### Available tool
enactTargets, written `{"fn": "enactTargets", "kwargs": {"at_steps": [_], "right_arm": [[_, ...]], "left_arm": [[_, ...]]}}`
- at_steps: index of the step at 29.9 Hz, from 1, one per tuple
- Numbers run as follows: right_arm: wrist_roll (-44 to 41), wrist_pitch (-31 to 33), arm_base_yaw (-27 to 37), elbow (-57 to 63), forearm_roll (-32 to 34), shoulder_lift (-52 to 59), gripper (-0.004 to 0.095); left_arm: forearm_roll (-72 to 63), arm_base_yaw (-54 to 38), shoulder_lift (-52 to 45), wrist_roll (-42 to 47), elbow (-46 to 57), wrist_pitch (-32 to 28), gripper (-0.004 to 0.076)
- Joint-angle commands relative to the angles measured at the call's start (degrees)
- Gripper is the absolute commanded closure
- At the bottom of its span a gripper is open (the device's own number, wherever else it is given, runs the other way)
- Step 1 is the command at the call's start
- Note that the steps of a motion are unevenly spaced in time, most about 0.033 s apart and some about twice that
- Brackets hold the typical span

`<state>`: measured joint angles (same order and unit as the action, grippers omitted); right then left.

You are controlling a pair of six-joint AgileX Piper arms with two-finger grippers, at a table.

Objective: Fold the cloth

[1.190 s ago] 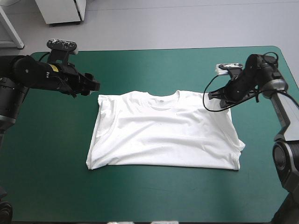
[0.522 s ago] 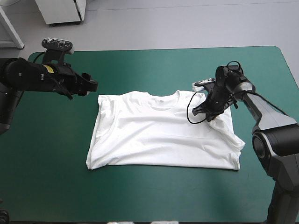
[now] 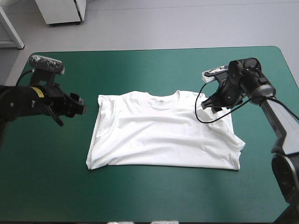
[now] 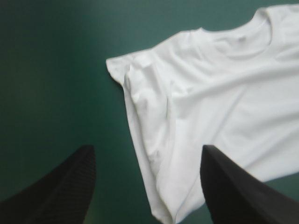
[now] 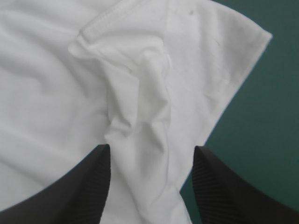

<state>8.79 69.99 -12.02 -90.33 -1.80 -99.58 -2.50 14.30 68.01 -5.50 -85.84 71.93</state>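
Left gripper (image 3: 78,106): has backed away from the T-shirt (image 3: 159,135). Just before, it sat close by the shirt's left shoulder corner. Now it hangs apart from the shirt's left edge, over bare teal-green cover (image 3: 140,70). Fingers spread wide, nothing between them. From its wrist camera, the shirt's left edge lies just ahead of the gripper, running in toward one finger.

T-shirt: flat on the cover, collar toward the far side, outline unchanged from earlier. The left sleeve (image 4: 140,88) looks turned in over the body.

Right gripper (image 3: 209,103): a moment ago it reached farther in over the shirt's right shoulder. Now it is drawn slightly back, above the right sleeve seam. Fingers spread, straddling a rumpled ridge of cloth (image 5: 140,116) (the sleeve hem (image 5: 100,23) shows just ahead). Not pinching; cannot tell whether the tips touch the fabric.

Reading: the left side looks finished for now. The right arm seems busy with the right sleeve, likely just letting go of it. The main folds are not yet made.
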Motion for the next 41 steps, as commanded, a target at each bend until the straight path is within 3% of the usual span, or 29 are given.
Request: {"fn": "enactTargets", "kwargs": {"at_steps": [1, 8, 16, 28, 41], "right_arm": [[-1.26, 1.62, 0.32, 4.24, 2.68, 9.83, 0.0394], [-6.81, 1.62, 0.32, 23.22, 11.44, 27.11, 0.0394], [-10.61, 1.62, 0.32, 34.66, 13.34, 40.30, 0.0395], [-11.79, 1.62, 0.32, 34.75, 11.64, 41.68, 0.0395], [-11.20, 1.62, 0.32, 34.75, 12.24, 41.68, 0.0399]], "left_arm": [[2.97, 1.70, -4.22, 2.19, 6.22, 1.74, 0.0248], [3.12, 1.72, -5.60, 2.87, 18.96, -0.14, 0.0248], [0.45, 1.72, -2.96, 2.22, 29.64, -4.85, 0.0248], [-2.26, 1.72, 8.50, 0.96, 31.61, -13.04, 0.0240], [-2.12, 1.72, 14.55, 1.21, 33.41, -15.76, 0.0241]]}}
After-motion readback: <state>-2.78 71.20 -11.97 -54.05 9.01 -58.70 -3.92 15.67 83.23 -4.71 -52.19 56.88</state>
